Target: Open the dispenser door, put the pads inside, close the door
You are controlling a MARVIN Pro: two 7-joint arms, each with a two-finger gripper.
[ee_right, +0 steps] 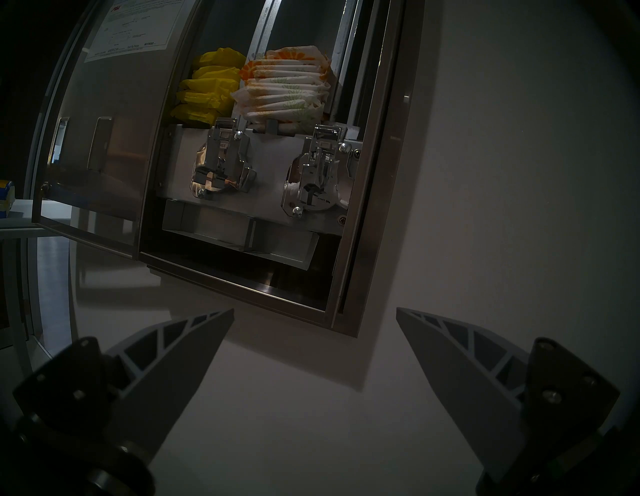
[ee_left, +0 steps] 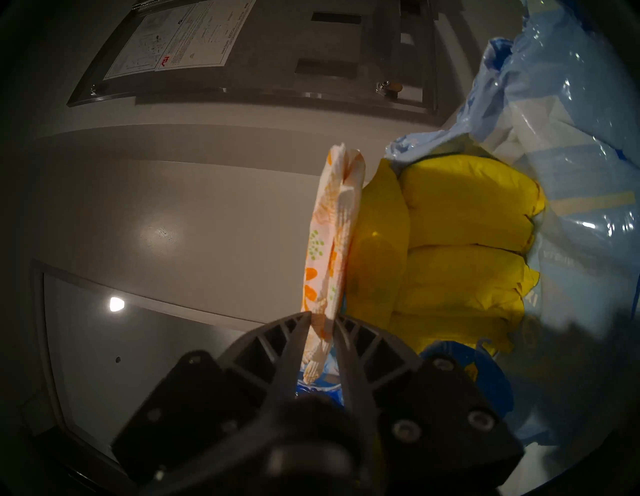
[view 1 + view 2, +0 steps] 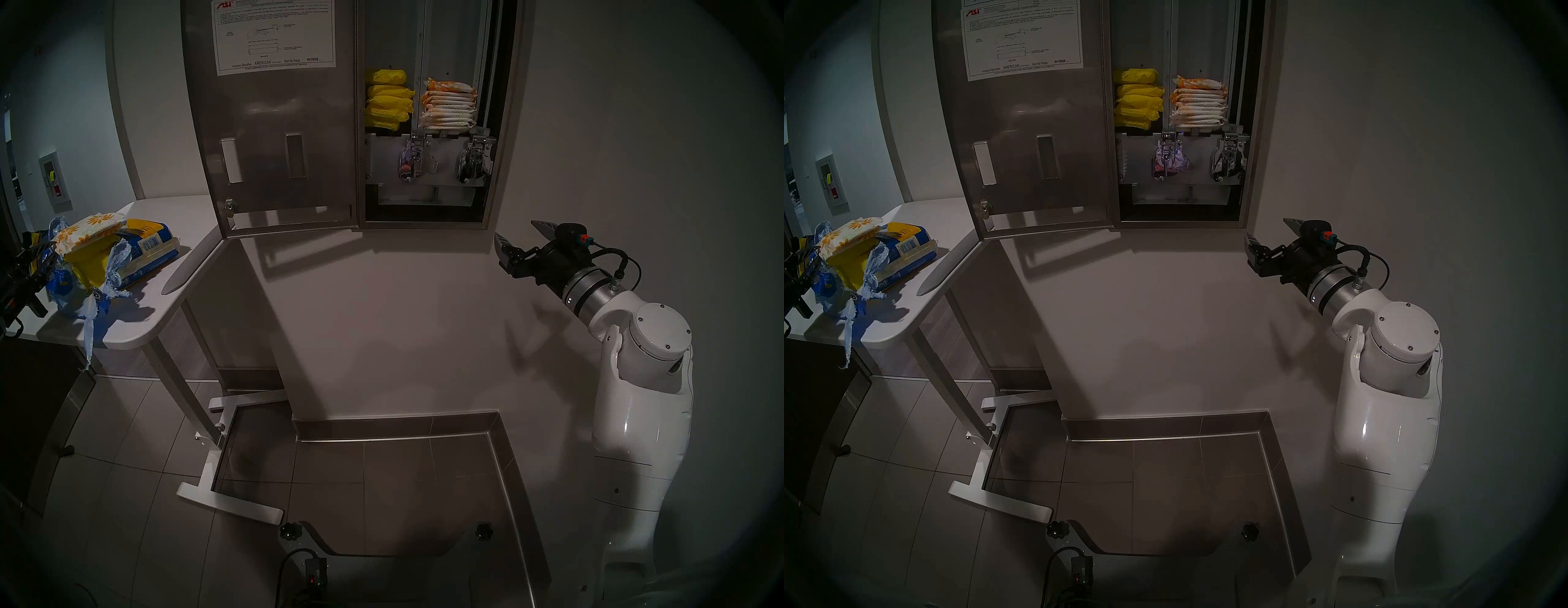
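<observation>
Pads [image 3: 91, 231] in white wrappers with orange daisies lie on top of a torn blue bag [image 3: 91, 293] at the left end of the counter [image 3: 140, 327], in the left head view. Above the counter's far right corner the dispenser door [image 3: 271, 140] hangs swung fully open to the left, its white instruction sheet [image 3: 273, 34] facing out. The open cabinet shows a yellow stack [image 3: 388, 99] on its left and a daisy stack [image 3: 449, 106] on its right. The left gripper [image 3: 32, 267] is a dark shape at the picture's edge beside the bag. The right gripper [image 3: 519, 240] waits below the cabinet's right corner, jaws spread and empty.

The right head view shows the same layout, shifted slightly.

The left wrist view, turned on its side, shows the left gripper's jaws pinched onto the near end of one daisy pad [image 2: 329, 242], which stands edge-on just beside yellow packets [image 2: 464, 242] in the bag. The pad appears held but not yet carried away.

The right wrist view looks up at the cabinet, its gripper's fingers [image 1: 180, 350] wide apart with only bare wall between them.

Progress, as a judgement: the door is opened and many pads are already loaded. Left to do: carry this pad to the daisy stack, load any others, then shut the door.
</observation>
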